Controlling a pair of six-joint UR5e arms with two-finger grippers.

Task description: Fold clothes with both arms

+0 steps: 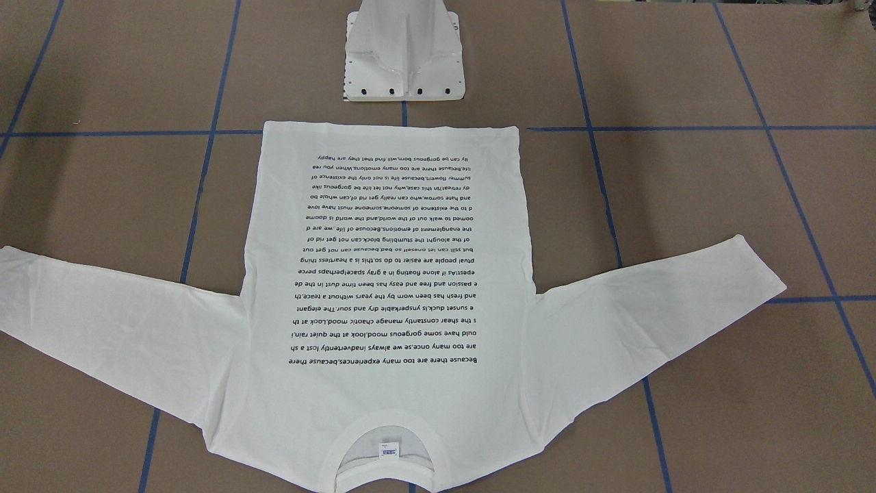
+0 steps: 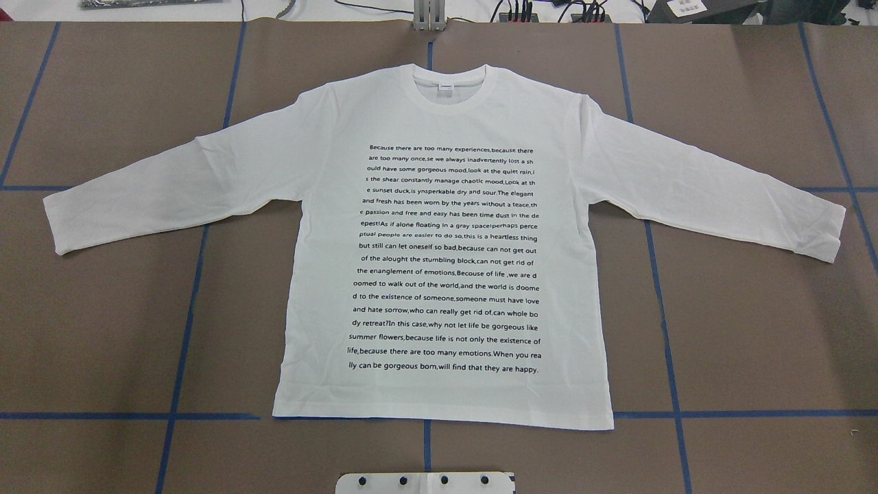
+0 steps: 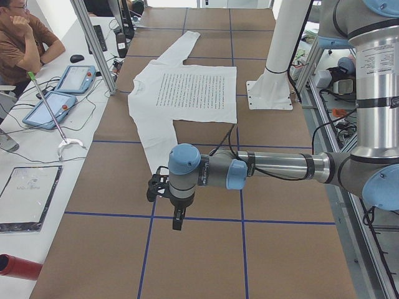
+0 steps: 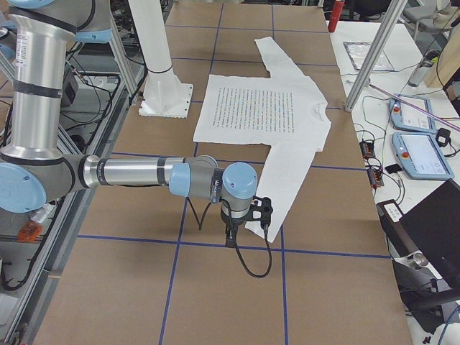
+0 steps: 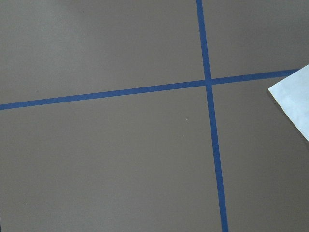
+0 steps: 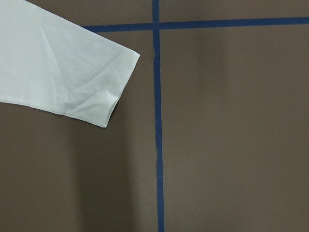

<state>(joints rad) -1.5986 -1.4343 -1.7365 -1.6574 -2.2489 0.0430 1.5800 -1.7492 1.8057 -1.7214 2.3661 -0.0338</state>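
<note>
- White long-sleeved T-shirt [image 2: 446, 240] with a block of black print lies flat and print-up in the middle of the brown paper-covered worktop [image 2: 103, 329], which is gridded with blue tape.
- Its collar is on the far side from the robot. Its hem lies near the white metal pedestal base [image 1: 404, 61], and the sleeves are spread out to left and right.
- No fold shows anywhere, so the task looks to be at its very start.
- The left arm's black two-finger hand [image 3: 177, 223] hangs above the worktop just off the end of the left sleeve. Its wrist view catches only a corner of the left cuff [image 5: 294, 101] at the right edge.
- The right arm's hand [image 4: 231, 241] hangs beside the right cuff [image 6: 96, 92], which lies flat at the upper left of its wrist view.
- Both hands show only in the side views, so how far open either is cannot be told. Neither appears to have hold of the cloth.
- The next move probably calls for each hand to drop onto its sleeve, pinch the thin cloth low against the paper, and carry it inward over the body.
</note>
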